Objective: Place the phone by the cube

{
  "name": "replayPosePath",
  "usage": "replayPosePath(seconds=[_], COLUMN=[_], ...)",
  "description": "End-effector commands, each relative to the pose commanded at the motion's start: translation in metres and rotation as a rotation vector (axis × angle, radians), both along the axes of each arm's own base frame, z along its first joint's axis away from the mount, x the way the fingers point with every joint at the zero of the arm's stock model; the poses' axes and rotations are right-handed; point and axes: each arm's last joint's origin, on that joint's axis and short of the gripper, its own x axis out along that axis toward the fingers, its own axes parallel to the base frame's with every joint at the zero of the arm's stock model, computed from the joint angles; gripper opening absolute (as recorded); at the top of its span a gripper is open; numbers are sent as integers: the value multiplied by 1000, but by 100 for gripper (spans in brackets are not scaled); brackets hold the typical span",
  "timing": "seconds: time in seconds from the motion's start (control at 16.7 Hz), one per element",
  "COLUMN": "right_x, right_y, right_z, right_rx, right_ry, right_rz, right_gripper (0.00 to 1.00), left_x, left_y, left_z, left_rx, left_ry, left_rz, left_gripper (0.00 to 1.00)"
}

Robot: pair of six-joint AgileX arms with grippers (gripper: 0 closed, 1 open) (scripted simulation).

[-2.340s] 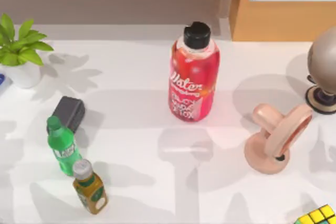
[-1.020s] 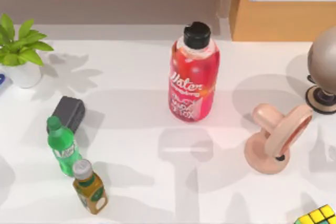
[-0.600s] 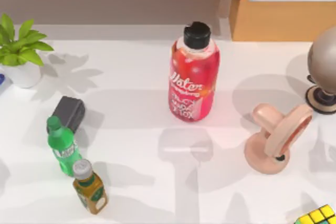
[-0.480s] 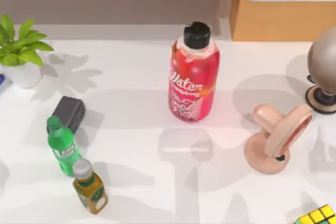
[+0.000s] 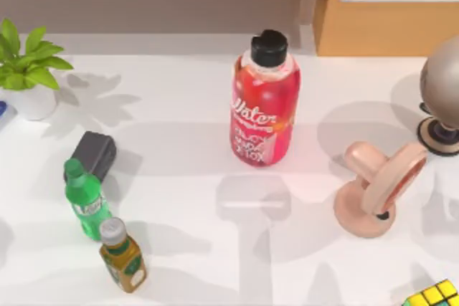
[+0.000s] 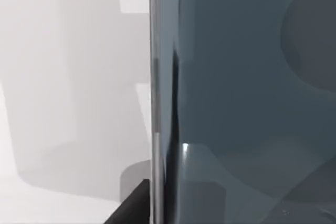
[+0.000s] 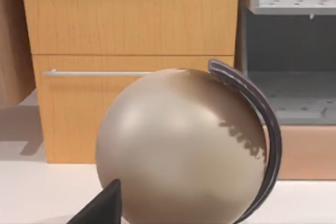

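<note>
The phone (image 5: 374, 191) looks hard, shiny and slippery, so its thick curved bar seems the best place to grab, but I cannot tell if either end effector is released or clenched.

Phone (image 5: 373, 190) right side, cube (image 5: 434, 294) near corner.

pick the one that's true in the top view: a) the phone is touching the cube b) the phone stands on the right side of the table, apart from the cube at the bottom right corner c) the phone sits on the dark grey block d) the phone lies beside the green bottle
b: the phone stands upright at the table's right, with bare tabletop between it and the cube at the bottom right corner.
</note>
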Motion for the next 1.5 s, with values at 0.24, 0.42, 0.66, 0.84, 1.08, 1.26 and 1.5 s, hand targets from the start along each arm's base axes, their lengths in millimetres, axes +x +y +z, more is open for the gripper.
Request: replayPosePath(seconds=[0.24, 0.42, 0.66, 0.84, 1.08, 1.26, 1.5], right_x=[0, 0, 0, 0, 0, 0, 0], right_y=[0, 0, 0, 0, 0, 0, 0], right_z=[0, 0, 0, 0, 0, 0, 0], right_rx=[0, 0, 0, 0, 0, 0, 0], right_ry=[0, 0, 0, 0, 0, 0, 0], right_rz=[0, 0, 0, 0, 0, 0, 0], right_gripper=[100, 100, 100, 100, 100, 100, 100], left_x=[0, 0, 0, 0, 0, 0, 0], left_y=[0, 0, 0, -1, -2, -1, -1], left_z=[0, 0, 0, 8, 19, 28, 26], left_rx=[0, 0, 0, -4, -10, -4, -7], left_ry=[0, 0, 0, -12, -7, -12, -9], left_rz=[0, 0, 0, 5, 5, 5, 4], left_gripper=[10, 0, 0, 0, 0, 0, 0])
